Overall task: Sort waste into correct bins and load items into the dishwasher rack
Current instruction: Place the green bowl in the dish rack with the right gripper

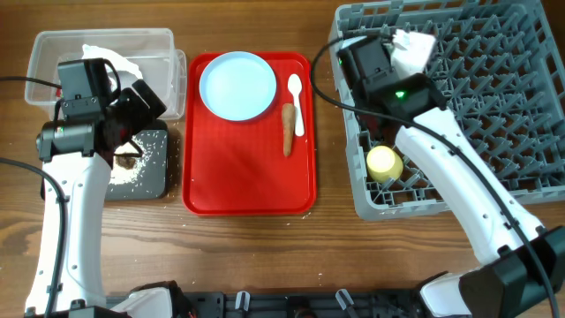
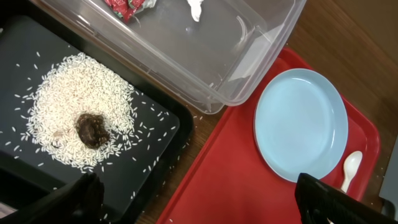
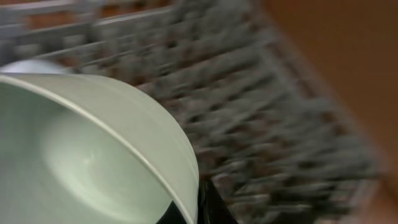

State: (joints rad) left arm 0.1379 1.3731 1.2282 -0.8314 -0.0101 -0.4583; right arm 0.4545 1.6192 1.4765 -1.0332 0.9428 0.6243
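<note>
My right claw (image 3: 196,202) grips the rim of a small pale blue-white bowl (image 3: 93,155) above the large grey plastic pegged rack (image 1: 530,132), near its wall. A small yellow cup (image 1: 384,162) lies along that same wall. My left claw (image 2: 205,208) hangs wide open and empty over the rim where the shallow black tray (image 2: 155,143), holding white rice (image 2: 81,99) and a dark brown lump (image 2: 91,129), neighbours the flat red tray (image 2: 224,168) and the clear plastic tub (image 2: 249,56).

In the right wrist view the dishwasher rack (image 3: 292,106) is a motion-blurred smear, and the bowl (image 3: 93,155) runs off the frame at 9 and 6 o'clock. From the left wrist, the red snack wrapper (image 2: 127,6) is cut at 12 o'clock.
</note>
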